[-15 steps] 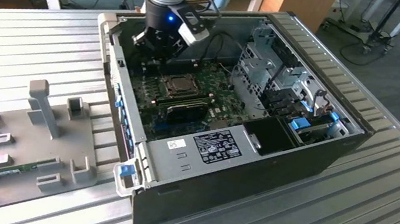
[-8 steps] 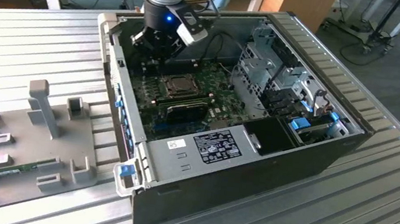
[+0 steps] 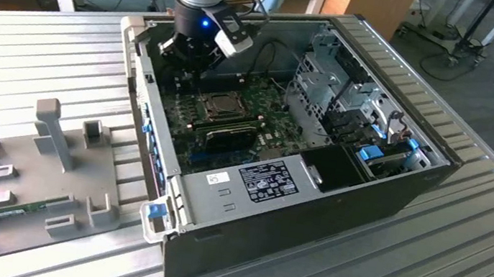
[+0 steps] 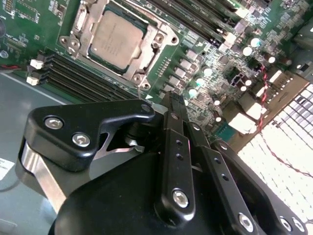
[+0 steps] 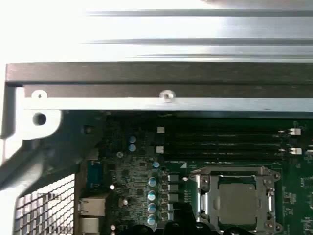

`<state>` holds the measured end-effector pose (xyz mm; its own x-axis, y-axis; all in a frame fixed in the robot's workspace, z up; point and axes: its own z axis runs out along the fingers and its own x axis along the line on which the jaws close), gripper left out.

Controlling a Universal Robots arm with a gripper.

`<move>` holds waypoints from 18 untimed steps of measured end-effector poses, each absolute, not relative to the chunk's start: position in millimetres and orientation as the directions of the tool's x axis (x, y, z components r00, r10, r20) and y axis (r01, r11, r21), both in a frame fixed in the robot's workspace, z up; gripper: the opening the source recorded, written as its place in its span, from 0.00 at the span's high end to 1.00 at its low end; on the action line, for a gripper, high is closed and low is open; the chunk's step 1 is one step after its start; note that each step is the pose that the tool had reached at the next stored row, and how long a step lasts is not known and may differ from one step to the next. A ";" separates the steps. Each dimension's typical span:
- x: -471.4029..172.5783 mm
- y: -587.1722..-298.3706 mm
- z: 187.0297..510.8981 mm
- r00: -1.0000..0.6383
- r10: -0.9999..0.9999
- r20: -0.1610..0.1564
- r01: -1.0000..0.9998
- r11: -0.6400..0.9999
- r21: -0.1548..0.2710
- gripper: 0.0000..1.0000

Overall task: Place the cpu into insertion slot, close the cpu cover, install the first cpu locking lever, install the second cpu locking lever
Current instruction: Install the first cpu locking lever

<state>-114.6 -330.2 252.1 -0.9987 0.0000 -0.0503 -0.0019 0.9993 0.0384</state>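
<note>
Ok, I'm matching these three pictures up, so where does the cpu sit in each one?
Exterior view: the cpu lies on the green board inside the open case.
Second wrist view: the cpu sits in its silver frame.
First wrist view: the cpu, same silver frame.
Shared landmark: the long black memory slots beside it.

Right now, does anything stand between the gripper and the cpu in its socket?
Nothing visible does. In the second wrist view the gripper hangs above the circuit board, and the cpu lies in its socket, framed by the cpu cover. Between them only low memory slots lie on the board.
</note>
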 end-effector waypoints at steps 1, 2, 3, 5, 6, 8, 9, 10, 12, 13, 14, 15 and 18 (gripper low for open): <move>-116.0 -330.2 252.0 -0.999 0.000 -0.051 -0.002 0.999 0.039 0.90; -117.3 -330.2 252.0 -0.999 0.000 -0.052 -0.002 0.999 0.039 0.90; -118.3 -330.1 252.0 -0.999 0.000 -0.052 -0.002 0.999 0.039 0.90; -120.3 -329.9 251.9 -0.999 0.000 -0.054 -0.002 0.999 0.041 0.90; -121.2 -329.9 251.8 -0.999 0.000 -0.054 -0.002 0.999 0.044 0.90; -121.9 -329.9 251.8 -0.999 0.000 -0.055 -0.002 0.999 0.045 0.90; -121.9 -329.9 251.8 -0.999 0.000 -0.055 -0.002 0.999 0.045 0.90; -121.9 -329.9 251.9 -0.999 0.000 -0.055 -0.002 0.999 0.045 0.90; -121.9 -329.9 251.9 -0.999 0.001 -0.055 -0.002 0.999 0.047 0.90; -121.9 -329.9 251.9 -0.999 0.001 -0.055 -0.002 0.999 0.047 0.90; -121.9 -329.9 251.9 -0.999 0.001 -0.055 -0.002 0.999 0.047 0.90; -121.9 -329.9 251.9 -0.999 0.001 -0.055 -0.002 0.999 0.047 0.90; -121.9 -329.9 251.9 -0.999 0.000 -0.055 -0.002 0.999 0.047 0.90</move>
